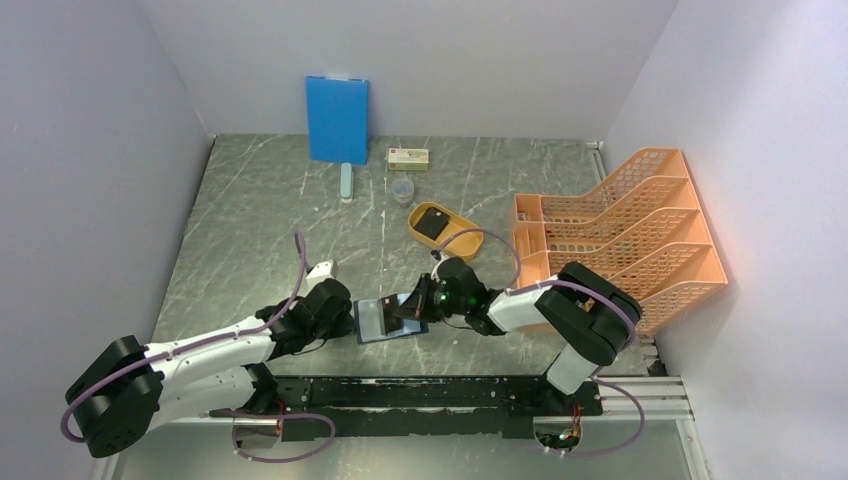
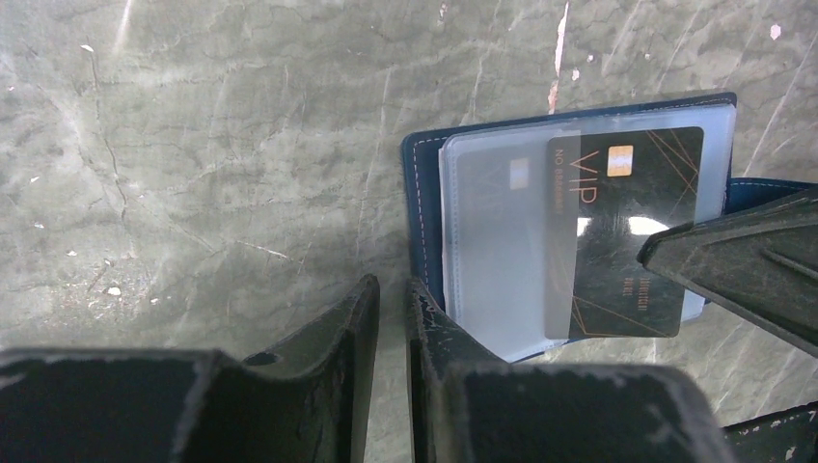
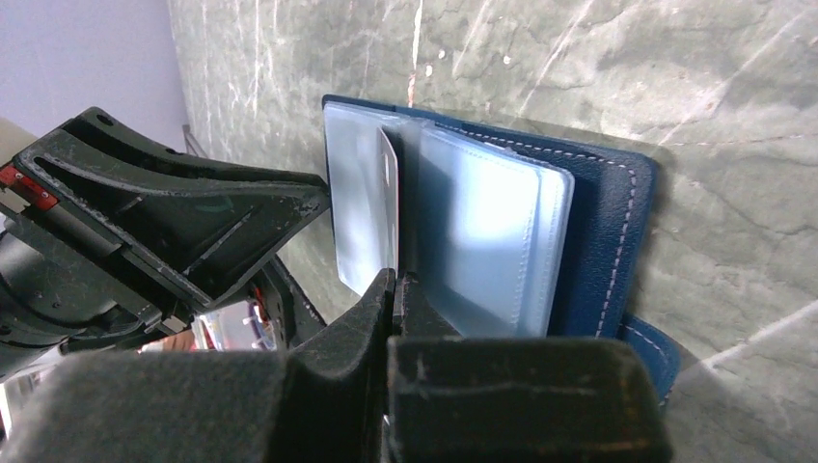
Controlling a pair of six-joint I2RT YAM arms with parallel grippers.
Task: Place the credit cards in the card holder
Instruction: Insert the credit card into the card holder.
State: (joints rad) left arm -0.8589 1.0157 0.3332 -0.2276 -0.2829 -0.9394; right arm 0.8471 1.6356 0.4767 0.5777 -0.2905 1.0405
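Observation:
The navy card holder lies open on the table between my two grippers, its clear sleeves fanned out. A black credit card marked VIP sits partly inside a sleeve. My right gripper is shut on this card's near edge, and the card stands edge-on between the sleeves. My left gripper is at the holder's left cover. Its jaws stand a narrow gap apart with only table between them, and one fingertip touches the cover's edge.
A yellow-orange oval tray behind the holder has a dark card in it. An orange file rack stands at the right. A bright blue board, a white box, a small cup and a pale bar are at the back.

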